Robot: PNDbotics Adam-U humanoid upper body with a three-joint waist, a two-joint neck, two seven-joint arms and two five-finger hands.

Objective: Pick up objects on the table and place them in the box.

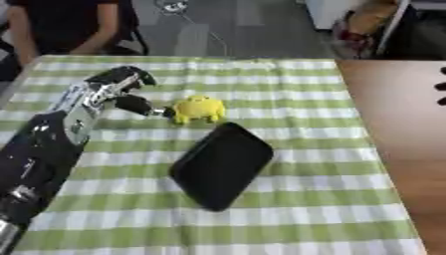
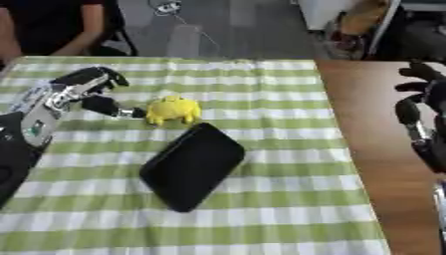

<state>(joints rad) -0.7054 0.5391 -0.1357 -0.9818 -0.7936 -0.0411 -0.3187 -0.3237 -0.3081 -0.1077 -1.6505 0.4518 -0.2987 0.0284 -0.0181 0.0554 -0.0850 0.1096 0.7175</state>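
Observation:
A small yellow toy (image 1: pixel 198 109) lies on the green-and-white checked cloth (image 1: pixel 296 94), just beyond a flat black box (image 1: pixel 221 165) that sits tilted in the middle. My left hand (image 1: pixel 118 88) reaches in from the left. Its thumb tip (image 1: pixel 162 111) touches the toy's left side, while the fingers (image 1: pixel 132 75) curl above, apart from the toy. My right hand (image 2: pixel 421 94) hovers over the bare wooden table at the right edge, fingers relaxed and holding nothing.
Bare brown wood (image 1: pixel 396 114) runs along the right of the cloth. A person in black (image 1: pixel 61 25) sits at the far left edge. A chair and clutter (image 1: pixel 366 25) stand on the floor beyond the far right corner.

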